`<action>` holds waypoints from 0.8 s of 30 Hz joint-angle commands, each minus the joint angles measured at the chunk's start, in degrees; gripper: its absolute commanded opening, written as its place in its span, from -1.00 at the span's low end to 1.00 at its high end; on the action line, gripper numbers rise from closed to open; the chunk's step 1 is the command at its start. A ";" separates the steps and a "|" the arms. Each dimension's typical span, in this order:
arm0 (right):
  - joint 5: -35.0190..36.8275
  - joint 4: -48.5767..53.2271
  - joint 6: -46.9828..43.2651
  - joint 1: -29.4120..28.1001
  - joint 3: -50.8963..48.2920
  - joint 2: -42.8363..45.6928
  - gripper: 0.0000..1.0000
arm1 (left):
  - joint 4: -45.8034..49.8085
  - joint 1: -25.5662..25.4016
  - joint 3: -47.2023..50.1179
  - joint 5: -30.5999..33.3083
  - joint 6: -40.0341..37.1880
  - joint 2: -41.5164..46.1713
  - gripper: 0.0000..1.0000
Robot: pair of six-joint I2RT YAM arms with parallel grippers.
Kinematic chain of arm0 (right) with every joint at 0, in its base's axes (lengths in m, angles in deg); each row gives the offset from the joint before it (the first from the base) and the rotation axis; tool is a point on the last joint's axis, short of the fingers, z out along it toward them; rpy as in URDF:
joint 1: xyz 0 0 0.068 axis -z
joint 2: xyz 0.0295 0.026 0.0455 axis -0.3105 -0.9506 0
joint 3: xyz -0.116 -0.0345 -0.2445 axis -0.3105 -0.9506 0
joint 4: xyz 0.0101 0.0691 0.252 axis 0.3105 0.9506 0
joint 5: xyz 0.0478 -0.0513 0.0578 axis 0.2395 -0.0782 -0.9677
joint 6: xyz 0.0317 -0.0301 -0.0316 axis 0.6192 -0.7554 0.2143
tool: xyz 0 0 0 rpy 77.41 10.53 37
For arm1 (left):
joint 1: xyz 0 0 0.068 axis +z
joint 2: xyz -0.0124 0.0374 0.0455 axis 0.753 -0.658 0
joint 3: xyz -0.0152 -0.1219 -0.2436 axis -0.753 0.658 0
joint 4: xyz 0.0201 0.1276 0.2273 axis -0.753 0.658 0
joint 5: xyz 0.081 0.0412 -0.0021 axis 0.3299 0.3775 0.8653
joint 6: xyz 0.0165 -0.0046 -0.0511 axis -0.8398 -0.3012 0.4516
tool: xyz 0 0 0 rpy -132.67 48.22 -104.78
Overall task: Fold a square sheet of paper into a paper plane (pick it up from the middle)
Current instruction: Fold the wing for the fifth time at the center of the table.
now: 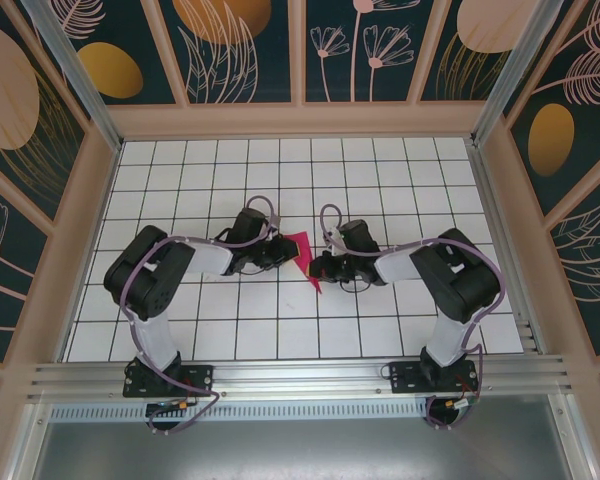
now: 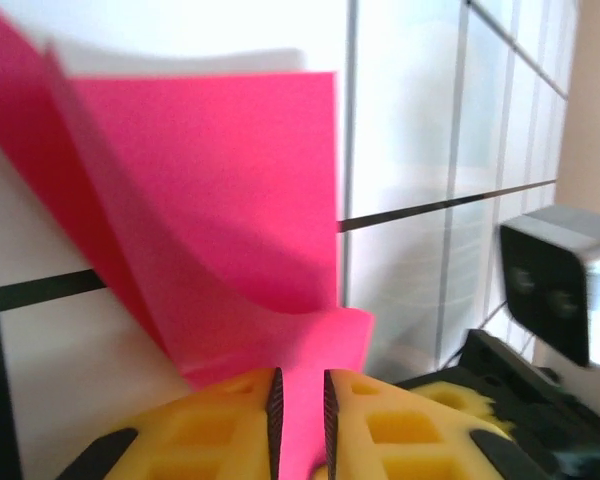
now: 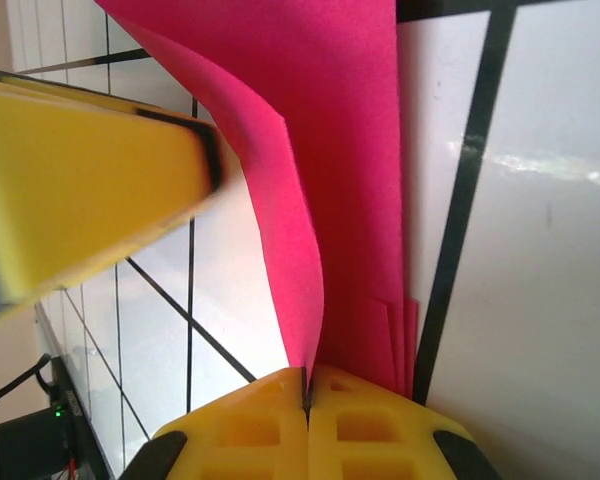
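Near the middle of the white, dark-gridded counter [image 1: 380, 180] the two arms meet nose to nose. The sheet of paper [image 1: 301, 247] stands between them as a creased magenta shape, partly raised off the tiles. Its narrow point reaches toward the near edge, just beside the right gripper [image 1: 316, 266]. From the right wrist, that gripper's yellow fingers [image 3: 325, 400] are pressed flat together with no gap, and the paper's lower edge is pinched in the seam between them. Several layers show stacked at the right of the grip, and from there the sheet rises and curls away to the upper left. A blurred yellow finger of the left gripper [image 1: 283, 252] lies across the left side of that view, close to the curved paper. From the left wrist, the left gripper's own fingers stand a narrow slit apart, and pink paper fills the slit. The pads look to have a little clearance on each side, though the view is too close and soft to be sure they are free of the paper. Above them the sheet opens as two leaves, one flat and square-cornered, the other bowed toward the camera. The right arm's grey wrist camera [image 2: 565, 285] sits at the right edge of that view.
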 commanded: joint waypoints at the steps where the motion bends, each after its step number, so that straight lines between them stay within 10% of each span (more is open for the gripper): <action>1: -2.68 -4.76 3.35 1.22 -3.28 1.87 -1.00 | -6.06 0.34 2.31 -0.79 -1.05 4.50 -0.47; 24: -0.19 -2.76 13.71 4.84 -4.87 -0.55 -1.00 | -12.19 -3.85 3.38 -2.27 0.75 -2.91 -0.72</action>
